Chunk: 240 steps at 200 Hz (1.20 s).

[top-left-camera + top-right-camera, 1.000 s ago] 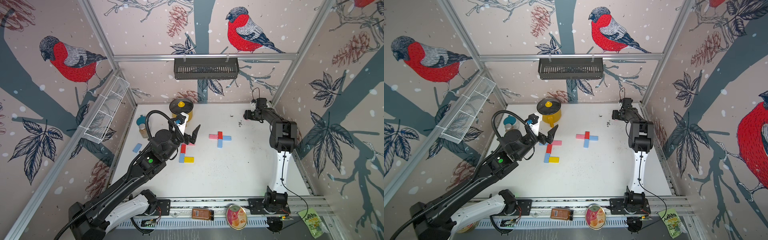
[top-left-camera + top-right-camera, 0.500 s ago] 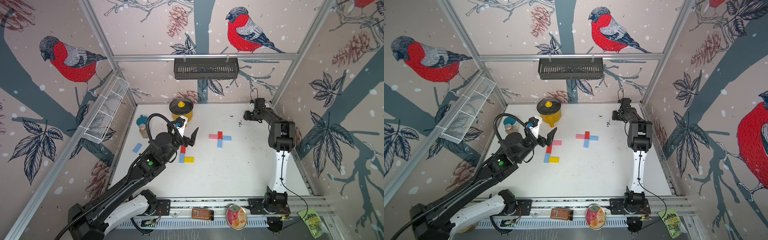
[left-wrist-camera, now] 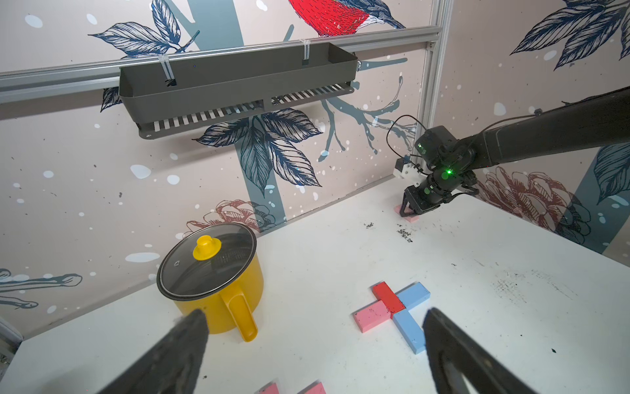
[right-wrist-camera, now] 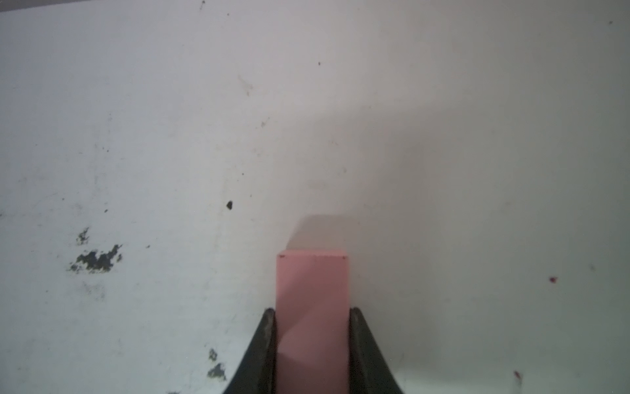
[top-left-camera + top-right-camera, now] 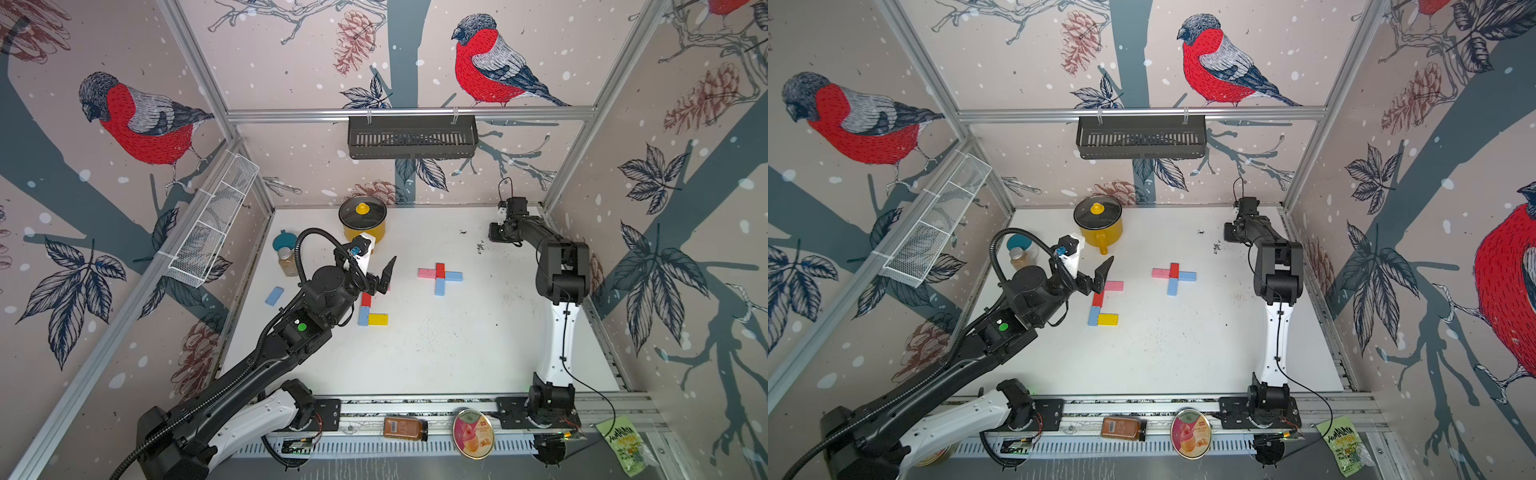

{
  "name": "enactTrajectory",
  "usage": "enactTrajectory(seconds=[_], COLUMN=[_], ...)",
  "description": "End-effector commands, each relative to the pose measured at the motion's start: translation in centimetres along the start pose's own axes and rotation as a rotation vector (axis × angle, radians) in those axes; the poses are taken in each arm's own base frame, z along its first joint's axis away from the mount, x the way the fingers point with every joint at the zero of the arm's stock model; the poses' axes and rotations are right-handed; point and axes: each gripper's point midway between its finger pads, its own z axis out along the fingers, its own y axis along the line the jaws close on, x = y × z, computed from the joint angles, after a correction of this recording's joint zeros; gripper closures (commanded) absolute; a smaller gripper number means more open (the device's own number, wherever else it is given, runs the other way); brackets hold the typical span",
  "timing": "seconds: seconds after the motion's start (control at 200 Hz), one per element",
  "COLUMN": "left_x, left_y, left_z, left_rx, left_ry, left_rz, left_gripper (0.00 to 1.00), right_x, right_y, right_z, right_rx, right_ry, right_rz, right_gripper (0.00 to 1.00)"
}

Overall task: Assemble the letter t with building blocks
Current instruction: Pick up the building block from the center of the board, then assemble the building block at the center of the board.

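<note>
A cross of building blocks lies mid-table: a pink block (image 5: 427, 273), a red block (image 5: 440, 271) and two light blue blocks (image 5: 439, 286). Nearer the left arm, red (image 5: 366, 299), light blue (image 5: 364, 316), yellow (image 5: 377, 319) and pink (image 5: 1113, 285) blocks form another group. My left gripper (image 5: 376, 262) hangs open over that group, jaws wide apart and empty (image 3: 313, 314). At the far right corner my right gripper (image 5: 496, 239) is down on the table, shut on a pink block (image 4: 312, 283), with a finger against each long side.
A yellow pot (image 5: 363, 222) with a glass lid stands at the back left, a small jar (image 5: 286, 259) and a blue lid (image 5: 284, 241) beside it. A loose light blue block (image 5: 274, 296) lies near the left wall. Dark crumbs (image 5: 480, 247) dot the table near the right gripper.
The right gripper's jaws have closed onto the pink block in the corner. The left gripper has drifted slightly back toward its arm, still wide open.
</note>
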Motion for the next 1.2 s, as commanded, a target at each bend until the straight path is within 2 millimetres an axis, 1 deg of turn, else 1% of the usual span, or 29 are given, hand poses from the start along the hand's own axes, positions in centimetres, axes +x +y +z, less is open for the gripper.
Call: enactTrajectory(seconds=[0.0, 0.1, 0.185, 0.27, 0.37, 0.54, 0.71, 0.795, 0.815, 0.89, 0.956, 1.086, 1.196], left_x=[-0.7, -0.3, -0.1, 0.0, 0.1, 0.2, 0.2, 0.2, 0.1, 0.2, 0.1, 0.0, 0.0], left_y=[0.6, 0.7, 1.0, 1.3, 1.5, 1.5, 1.6, 1.7, 1.7, 1.7, 1.7, 1.6, 1.6], left_z=[-0.1, 0.0, 0.0, 0.1, 0.1, 0.1, 0.1, 0.1, 0.1, 0.0, 0.1, 0.1, 0.0], left_rx=[-0.032, -0.043, -0.059, -0.075, -0.089, -0.091, -0.096, -0.102, -0.102, -0.104, -0.101, -0.094, -0.093], left_ry=[-0.031, -0.024, -0.019, -0.016, -0.013, -0.013, -0.014, -0.015, -0.016, -0.016, -0.017, -0.018, -0.018], left_rz=[-0.004, -0.008, -0.010, -0.011, -0.015, -0.020, -0.023, -0.024, -0.025, -0.027, -0.029, -0.033, -0.035], left_gripper=[0.02, 0.02, 0.03, 0.02, 0.02, 0.02, 0.02, 0.02, 0.03, 0.02, 0.02, 0.02, 0.03], right_x=[-0.5, -1.1, -1.1, -0.5, 1.1, 4.8, 8.5, 10.6, 10.8, 12.7, 13.9, 16.1, 17.7], right_y=[1.2, 1.5, 2.1, 2.5, 3.3, 4.2, 6.4, 7.7, 8.0, 9.1, 9.9, 11.7, 13.7], right_z=[-1.9, -4.3, -6.4, -8.4, -10.7, -13.7, -16.4, -17.3, -17.6, -18.0, -18.4, -18.6, -18.4], right_rx=[-0.026, -0.034, -0.048, -0.061, -0.093, -0.096, -0.098, -0.112, -0.118, -0.116, -0.114, -0.128, -0.143], right_ry=[-0.034, -0.088, -0.111, -0.125, -0.136, -0.129, -0.124, -0.115, -0.118, -0.101, -0.091, -0.068, -0.043], right_rz=[0.043, 0.084, 0.113, 0.152, 0.199, 0.249, 0.251, 0.258, 0.257, 0.259, 0.266, 0.285, 0.294], right_gripper=[0.85, 0.88, 0.89, 0.90, 0.91, 0.91, 0.91, 0.91, 0.91, 0.91, 0.90, 0.90, 0.90])
